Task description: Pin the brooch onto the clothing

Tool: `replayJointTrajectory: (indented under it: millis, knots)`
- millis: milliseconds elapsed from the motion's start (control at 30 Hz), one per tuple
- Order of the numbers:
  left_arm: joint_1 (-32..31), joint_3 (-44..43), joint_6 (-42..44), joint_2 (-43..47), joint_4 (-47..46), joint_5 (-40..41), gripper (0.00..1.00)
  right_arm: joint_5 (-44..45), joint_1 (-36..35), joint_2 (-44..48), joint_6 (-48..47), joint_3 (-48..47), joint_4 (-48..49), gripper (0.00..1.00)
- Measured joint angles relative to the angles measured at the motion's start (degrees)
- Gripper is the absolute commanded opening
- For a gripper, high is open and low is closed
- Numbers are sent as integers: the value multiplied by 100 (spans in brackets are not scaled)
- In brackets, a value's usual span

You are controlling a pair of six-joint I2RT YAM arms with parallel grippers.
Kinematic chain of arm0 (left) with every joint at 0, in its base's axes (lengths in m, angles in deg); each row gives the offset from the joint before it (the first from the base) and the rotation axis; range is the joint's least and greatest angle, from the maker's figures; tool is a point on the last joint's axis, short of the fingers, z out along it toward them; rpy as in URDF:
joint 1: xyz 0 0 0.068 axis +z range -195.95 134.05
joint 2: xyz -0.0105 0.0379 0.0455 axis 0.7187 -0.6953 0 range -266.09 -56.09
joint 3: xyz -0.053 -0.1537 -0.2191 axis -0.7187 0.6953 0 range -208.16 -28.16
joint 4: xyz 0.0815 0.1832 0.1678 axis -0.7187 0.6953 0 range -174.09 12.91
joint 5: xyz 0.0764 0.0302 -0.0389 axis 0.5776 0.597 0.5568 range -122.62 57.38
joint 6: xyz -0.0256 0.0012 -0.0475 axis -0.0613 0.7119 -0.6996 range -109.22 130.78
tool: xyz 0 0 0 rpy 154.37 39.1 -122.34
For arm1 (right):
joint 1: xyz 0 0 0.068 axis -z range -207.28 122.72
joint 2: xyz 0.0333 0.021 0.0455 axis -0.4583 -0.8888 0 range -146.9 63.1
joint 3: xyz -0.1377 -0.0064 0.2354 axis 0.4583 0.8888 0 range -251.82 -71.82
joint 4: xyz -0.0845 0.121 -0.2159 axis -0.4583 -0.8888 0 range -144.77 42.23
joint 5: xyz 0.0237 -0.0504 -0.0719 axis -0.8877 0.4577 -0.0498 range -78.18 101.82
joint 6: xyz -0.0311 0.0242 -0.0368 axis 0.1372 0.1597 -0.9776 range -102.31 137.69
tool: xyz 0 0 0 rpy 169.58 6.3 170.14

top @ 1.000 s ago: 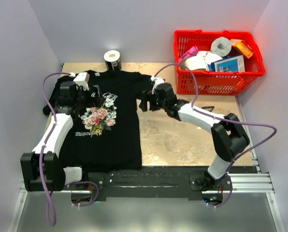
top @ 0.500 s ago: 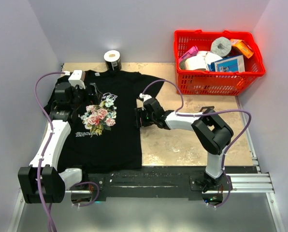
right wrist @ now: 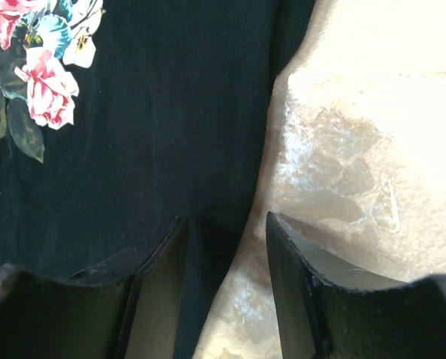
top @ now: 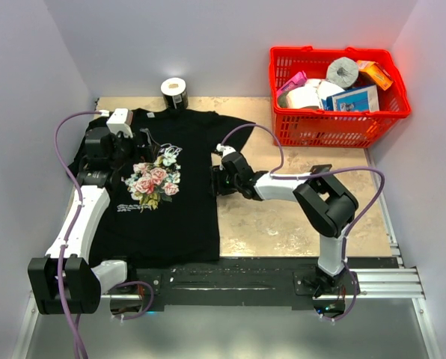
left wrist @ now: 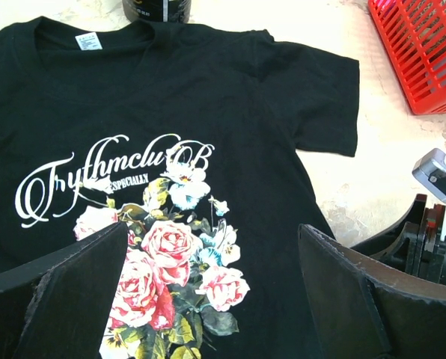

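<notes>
The clothing [top: 179, 209], a black T-shirt with printed pink roses [top: 152, 182] and white script, lies flat on the table's left half. The brooch is out of view in every frame. My left gripper [top: 124, 153] hovers over the shirt's left chest, jaws wide open around the rose print, nothing between its fingers [left wrist: 73, 284]. My right gripper [top: 217, 180] sits low at the shirt's right edge. Its jaws [right wrist: 225, 218] stand partly apart, straddling the black hem [right wrist: 208, 254], with bare table showing in the gap.
A red basket [top: 335, 129] with a paper roll, boxes and packets stands at the back right. A black-and-white roll [top: 175, 91] stands just beyond the shirt's collar. Tan tabletop [top: 298, 217] lies right of the shirt. Grey walls close in on the sides.
My right arm swung left and down from the sleeve to the shirt's right edge, and its jaws narrowed. My left arm rose slightly, then held still.
</notes>
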Motion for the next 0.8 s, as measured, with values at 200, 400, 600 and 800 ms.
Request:
replayJointTrajectory:
  millis: [200, 400, 600, 800]
  knots:
    - [0, 9, 0, -2, -37, -26, 99, -28, 0, -118, 28, -61, 133, 21]
    - [0, 33, 0, -4, -35, -48, 99, -76, 0, -173, 125, -70, 85, 0]
    - [0, 33, 0, -4, -35, -68, 99, 127, 0, -44, 201, 122, 111, 0]
    - [0, 33, 0, -4, -44, -111, 99, 581, -15, 291, 225, 439, -92, 0]
